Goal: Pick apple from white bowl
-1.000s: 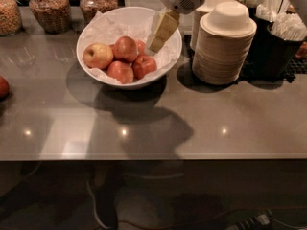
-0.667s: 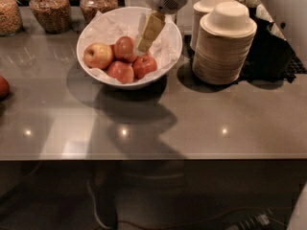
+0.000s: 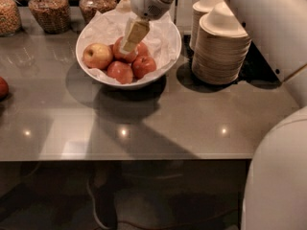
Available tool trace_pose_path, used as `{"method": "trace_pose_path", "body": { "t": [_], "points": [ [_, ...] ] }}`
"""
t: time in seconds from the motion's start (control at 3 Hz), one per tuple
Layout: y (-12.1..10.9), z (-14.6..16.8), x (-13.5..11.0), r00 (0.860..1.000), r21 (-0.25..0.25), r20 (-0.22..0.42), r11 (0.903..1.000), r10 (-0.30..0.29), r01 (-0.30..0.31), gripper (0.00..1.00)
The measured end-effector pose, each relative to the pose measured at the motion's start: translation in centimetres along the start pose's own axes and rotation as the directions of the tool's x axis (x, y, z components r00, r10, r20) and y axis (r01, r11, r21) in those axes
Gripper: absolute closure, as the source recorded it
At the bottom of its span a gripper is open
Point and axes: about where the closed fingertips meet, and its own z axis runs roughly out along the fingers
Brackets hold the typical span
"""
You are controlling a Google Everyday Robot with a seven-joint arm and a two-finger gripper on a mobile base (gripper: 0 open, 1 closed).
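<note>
The white bowl [image 3: 165,56], lined with crinkled white paper, stands on the grey table at the back centre. Several apples lie in it. The apple [image 3: 98,55], the largest, red-orange with a yellowish blush, lies at the bowl's left side. Smaller, darker red apples [image 3: 144,66] lie to its right. My gripper [image 3: 127,46] reaches down from the top into the bowl. It hangs over the middle red apple, just right of the large apple. It holds nothing that I can see.
Two stacks of beige disposable bowls [image 3: 220,47] stand right of the white bowl. Jars [image 3: 48,8] line the back left. Another red apple [image 3: 2,87] lies at the table's left edge. My white body [image 3: 278,176] fills the right side.
My gripper has moved left and a little lower, from the bowl's right rim to over the apples in the middle.
</note>
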Motion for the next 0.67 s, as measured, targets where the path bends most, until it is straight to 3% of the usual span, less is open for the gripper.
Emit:
{"method": "trace_pose_path", "body": {
  "t": [0.67],
  "points": [
    [-0.1,4.1,1.7,0.998,-0.069,-0.066,0.9976,0.001,-0.005,0.19]
  ]
}}
